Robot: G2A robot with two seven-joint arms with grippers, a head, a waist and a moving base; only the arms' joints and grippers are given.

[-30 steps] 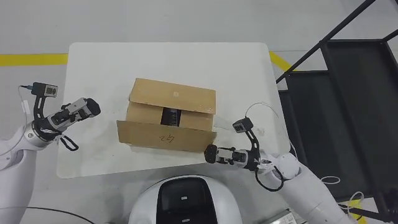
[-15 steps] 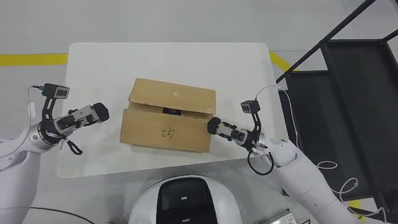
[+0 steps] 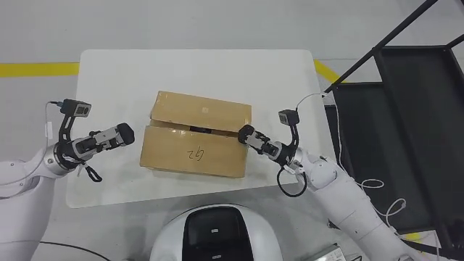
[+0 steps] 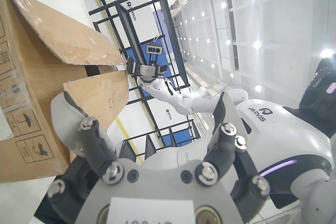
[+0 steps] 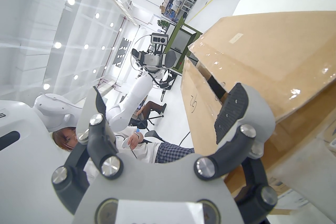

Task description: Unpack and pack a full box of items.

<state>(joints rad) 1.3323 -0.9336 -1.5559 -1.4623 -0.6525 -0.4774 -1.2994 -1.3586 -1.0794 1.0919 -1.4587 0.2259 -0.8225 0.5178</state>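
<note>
At the table's [image 3: 116,80] 9 o'clock side, the left claw [image 3: 125,133] hangs above the tabletop. It points toward 3 o'clock at the short left end of the box [image 3: 192,161] and is near it but apart from it. Its fingers [image 4: 71,114] are spread wide with nothing between them.

The cardboard box sits at the middle of the table. Its long axis runs from 9 to 3 o'clock, turned a shade clockwise so that the right end lies slightly nearer the robot. The top faces up. The far flap [image 3: 203,109] and the near flap [image 3: 217,156], which carries a handwritten mark, are folded down almost flat. A narrow dark slit [image 3: 199,127] remains between them along the long axis.

There is a broad band of bare table at the box's 12 o'clock. Wider strips lie at 9 and 3 o'clock, and only a thin margin separates the box from the table edge at 6 o'clock.

The right claw [image 3: 245,133] is at the box's short right end, pointing toward 9 o'clock, with its tip at the end of the slit. Its fingers [image 5: 231,109] stand wide apart, one ribbed pad over the near flap's corner, and they grip nothing. Whether the pad presses on the card cannot be told.

Past the table's 3 o'clock edge stands a dark metal stair frame [image 3: 406,116].
</note>
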